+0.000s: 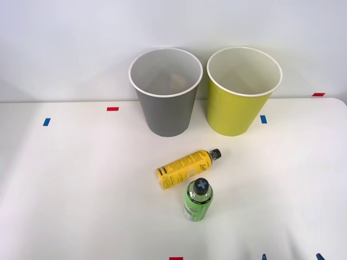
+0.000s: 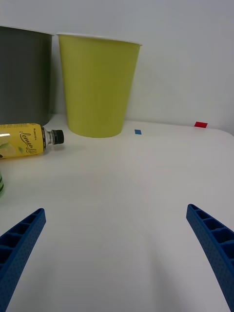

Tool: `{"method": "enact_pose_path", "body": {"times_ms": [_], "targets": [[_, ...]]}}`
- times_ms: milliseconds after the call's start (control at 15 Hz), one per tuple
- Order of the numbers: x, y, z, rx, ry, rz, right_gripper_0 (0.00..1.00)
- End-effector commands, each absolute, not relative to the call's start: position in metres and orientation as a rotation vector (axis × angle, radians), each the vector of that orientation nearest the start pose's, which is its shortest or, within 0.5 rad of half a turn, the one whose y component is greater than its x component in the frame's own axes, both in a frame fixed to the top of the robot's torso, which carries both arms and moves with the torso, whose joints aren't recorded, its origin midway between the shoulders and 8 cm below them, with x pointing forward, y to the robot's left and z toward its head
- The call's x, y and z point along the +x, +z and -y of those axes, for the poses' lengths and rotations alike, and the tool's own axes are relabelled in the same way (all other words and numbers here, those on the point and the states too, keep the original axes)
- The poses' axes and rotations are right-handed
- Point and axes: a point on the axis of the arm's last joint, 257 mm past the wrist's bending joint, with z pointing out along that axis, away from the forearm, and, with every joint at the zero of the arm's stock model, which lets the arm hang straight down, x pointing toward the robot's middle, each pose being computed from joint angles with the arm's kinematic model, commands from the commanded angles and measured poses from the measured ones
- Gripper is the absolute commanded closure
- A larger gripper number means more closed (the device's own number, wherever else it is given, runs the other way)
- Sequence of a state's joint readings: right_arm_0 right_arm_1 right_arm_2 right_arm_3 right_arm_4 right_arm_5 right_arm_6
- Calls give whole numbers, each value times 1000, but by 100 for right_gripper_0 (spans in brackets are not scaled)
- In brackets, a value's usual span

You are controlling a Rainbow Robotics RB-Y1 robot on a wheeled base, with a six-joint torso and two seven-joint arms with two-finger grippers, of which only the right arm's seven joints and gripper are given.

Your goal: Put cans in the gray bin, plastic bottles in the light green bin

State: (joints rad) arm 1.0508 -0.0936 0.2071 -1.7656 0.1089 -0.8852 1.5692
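Observation:
The gray bin [image 1: 167, 114] and the light green bin [image 1: 234, 111] stand side by side at the back of the white table. Two plastic bottles are in front of them. The yellow one [image 1: 184, 168] lies on its side with its black cap toward the light green bin, and the green one [image 1: 198, 200] stands upright just in front of it. My right gripper [image 1: 291, 257] is open at the table's front edge, right of the green bottle, with nothing between its fingers. In the right wrist view the open gripper [image 2: 116, 212] faces the light green bin [image 2: 97, 87] and the yellow bottle [image 2: 27, 140]. The cans are out of view.
Small red tape marks [image 1: 112, 109] and blue tape marks [image 1: 263, 119] are stuck on the white table [image 1: 81, 184]. A pale wall rises right behind the bins. Bare tabletop lies between my gripper and the light green bin.

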Motion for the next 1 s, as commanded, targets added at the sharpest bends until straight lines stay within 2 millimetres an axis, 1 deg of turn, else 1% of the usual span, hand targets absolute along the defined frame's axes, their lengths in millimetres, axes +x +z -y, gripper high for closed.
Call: {"method": "enact_pose_path", "body": {"times_ms": [67, 1000], "targets": [[194, -282, 235, -67, -113, -1499, 0], [194, -282, 235, -67, -113, -1499, 0]]}}
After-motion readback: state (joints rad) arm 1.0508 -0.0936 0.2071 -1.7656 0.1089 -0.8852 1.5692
